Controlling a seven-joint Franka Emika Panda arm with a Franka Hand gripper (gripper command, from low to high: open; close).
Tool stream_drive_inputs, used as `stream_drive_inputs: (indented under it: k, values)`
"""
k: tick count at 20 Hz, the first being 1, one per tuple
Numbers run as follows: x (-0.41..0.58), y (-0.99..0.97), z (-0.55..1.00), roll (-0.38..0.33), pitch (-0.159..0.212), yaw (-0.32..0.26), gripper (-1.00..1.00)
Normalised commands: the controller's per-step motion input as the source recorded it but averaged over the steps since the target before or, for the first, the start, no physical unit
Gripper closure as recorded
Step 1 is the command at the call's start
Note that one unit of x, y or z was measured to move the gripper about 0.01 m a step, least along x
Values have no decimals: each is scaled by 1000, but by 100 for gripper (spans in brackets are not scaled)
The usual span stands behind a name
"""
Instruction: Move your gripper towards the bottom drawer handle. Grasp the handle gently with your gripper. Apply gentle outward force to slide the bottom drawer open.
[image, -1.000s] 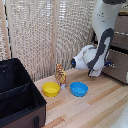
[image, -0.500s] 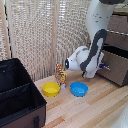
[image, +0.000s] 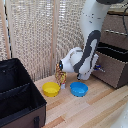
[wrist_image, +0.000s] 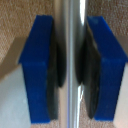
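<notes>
In the wrist view my gripper (wrist_image: 73, 75) is shut on the bottom drawer handle (wrist_image: 73, 30), a thin silver bar that runs between the two blue fingers (wrist_image: 42, 65). In the exterior view the gripper (image: 98, 67) sits at the end of the bulky white arm, mostly hidden behind it, against the handle (image: 102, 69). The bottom drawer (image: 114, 70) is dark brown and stands pulled out from the dresser at the exterior view's right, showing its black lining (image: 114, 51). The other drawer front (image: 118, 25) above it is shut.
A large black fabric case (image: 17, 97) stands at the exterior view's left. A yellow bowl (image: 51, 89) and a blue bowl (image: 78, 89) lie on the wooden table (image: 95, 110). A small brownish object (image: 61, 77) stands behind the bowls. Slatted blinds (image: 40, 35) form the background.
The arm has moved towards the exterior view's left with the handle in its grip, and the bottom drawer has slid further out of the dresser.
</notes>
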Motion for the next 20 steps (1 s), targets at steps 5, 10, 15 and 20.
stream_drive_inputs:
  k: [5, 10, 15, 20]
  values:
    - [89, 35, 2, -21, 1, 2, -100]
    - [122, 74, 52, -46, 2, -2, -100]
    - [233, 31, 323, -14, 24, 0, -100]
    - [398, 68, 529, 6, 50, 0, -100]
